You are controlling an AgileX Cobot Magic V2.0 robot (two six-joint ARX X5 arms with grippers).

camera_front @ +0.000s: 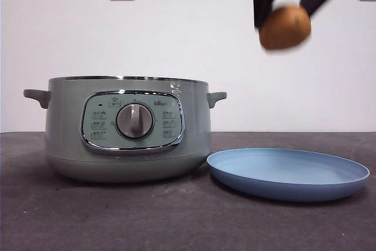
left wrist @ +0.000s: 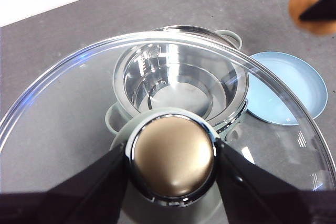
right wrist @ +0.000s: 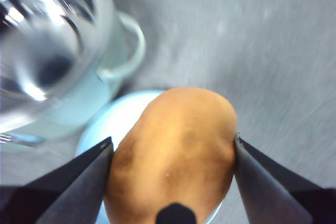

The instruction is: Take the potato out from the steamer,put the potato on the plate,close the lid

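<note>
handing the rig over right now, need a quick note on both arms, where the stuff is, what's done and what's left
Right end effector: shut on the potato, held high in the air above the plate.
Left end effector: shut on the knob of the lid, lid held up over the steamer.
Steamer: open on the table, nothing visible inside. Plate: on the table beside it, nothing on it.
Done: lid lifted, potato taken out.
Left: lower the potato onto the plate and release it, then set the lid back on the steamer.
</note>
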